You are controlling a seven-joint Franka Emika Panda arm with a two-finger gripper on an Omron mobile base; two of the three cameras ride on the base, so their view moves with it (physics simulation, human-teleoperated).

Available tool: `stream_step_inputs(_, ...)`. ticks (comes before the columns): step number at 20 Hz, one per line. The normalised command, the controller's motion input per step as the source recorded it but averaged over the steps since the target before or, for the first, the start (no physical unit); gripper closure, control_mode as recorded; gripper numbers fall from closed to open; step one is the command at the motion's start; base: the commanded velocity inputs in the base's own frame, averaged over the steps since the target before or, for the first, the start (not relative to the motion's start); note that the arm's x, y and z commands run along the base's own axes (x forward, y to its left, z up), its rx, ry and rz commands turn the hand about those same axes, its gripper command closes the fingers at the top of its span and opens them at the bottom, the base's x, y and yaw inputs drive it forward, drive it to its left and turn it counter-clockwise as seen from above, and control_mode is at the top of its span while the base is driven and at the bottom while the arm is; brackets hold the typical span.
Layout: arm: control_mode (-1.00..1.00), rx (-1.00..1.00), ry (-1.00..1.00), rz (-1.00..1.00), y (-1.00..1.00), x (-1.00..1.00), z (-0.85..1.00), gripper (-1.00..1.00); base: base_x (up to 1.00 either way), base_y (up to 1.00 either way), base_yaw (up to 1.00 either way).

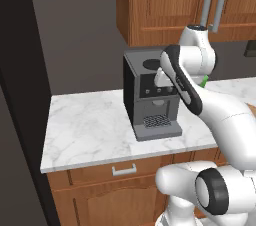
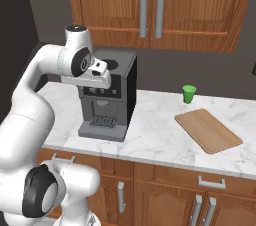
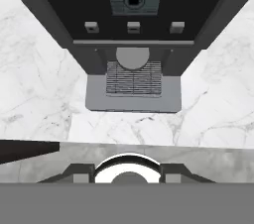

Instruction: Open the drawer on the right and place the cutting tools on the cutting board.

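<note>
Board [image 2: 208,130] lies flat, light-brown, seemingly bare, near green cup [image 2: 189,94].

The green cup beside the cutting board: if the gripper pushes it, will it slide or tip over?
The green cup looks small and light, so a push would probably move it easily. It stands upright on the smooth marble counter, so a low push likely slides it. A push near its rim might tip it, after which it could roll.

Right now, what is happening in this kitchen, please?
The white robot arm is raised in front of the dark grey coffee machine on the white marble counter, and its hand looks down at it. It holds nothing. The flat light-brown wooden cutting board lies bare to the right, beside a small green cup. The brown wooden drawer on the right is shut.
</note>
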Motion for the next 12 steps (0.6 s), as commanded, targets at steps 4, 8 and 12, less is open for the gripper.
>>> stream_step_inputs(4, -1.00, 0.01, -0.09, 0.00, -0.09, -0.09, 0.00, -1.00, 0.00, 0.00, 0.00)
stream_step_inputs(8, -1.00, 0.10, -0.19, -0.02, -0.80, -0.33, 0.00, -1.00, 0.00, 0.00, 0.00)
stream_step_inputs(12, -1.00, 0.23, -0.17, -0.04, -1.00, -0.44, 0.00, -1.00, 0.00, 0.00, 0.00)
